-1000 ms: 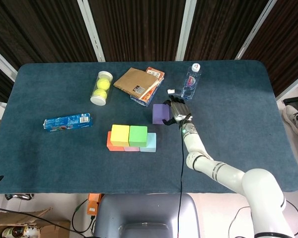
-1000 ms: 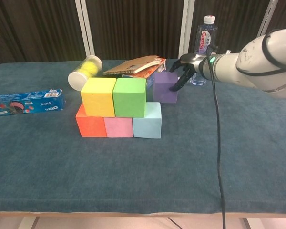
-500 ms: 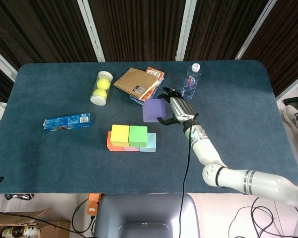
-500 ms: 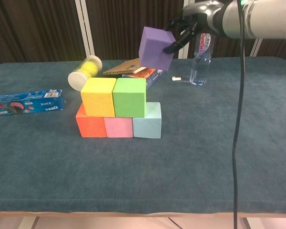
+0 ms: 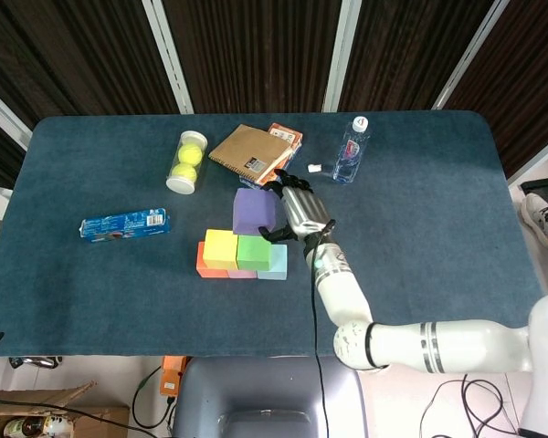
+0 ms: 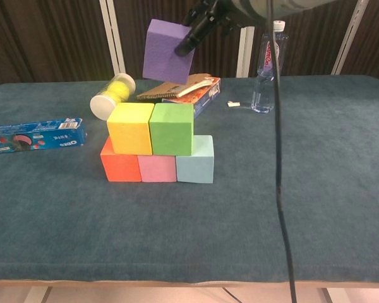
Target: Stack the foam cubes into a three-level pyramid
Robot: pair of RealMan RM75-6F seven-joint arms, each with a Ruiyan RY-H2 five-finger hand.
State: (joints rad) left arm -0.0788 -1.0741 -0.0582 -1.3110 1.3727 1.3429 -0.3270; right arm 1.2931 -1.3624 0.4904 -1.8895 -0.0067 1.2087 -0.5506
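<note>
The right hand point(image 5: 297, 212) pinches the purple foam cube point(image 6: 168, 51) and holds it tilted in the air above the yellow foam cube point(image 6: 131, 129) and green foam cube point(image 6: 172, 128), so I think it must next set it flat on the top of those two.

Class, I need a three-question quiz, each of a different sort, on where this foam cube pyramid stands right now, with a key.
1. True or false: the purple cube rests on the stack.
2. Which cubes form the second level? A) yellow cube and green cube B) orange and pink C) pink and blue
3. Fill in: the right robot hand holds the ____ cube.

Key: 1. False, it is held in the air above the stack. 2. A. 3. purple.
</note>
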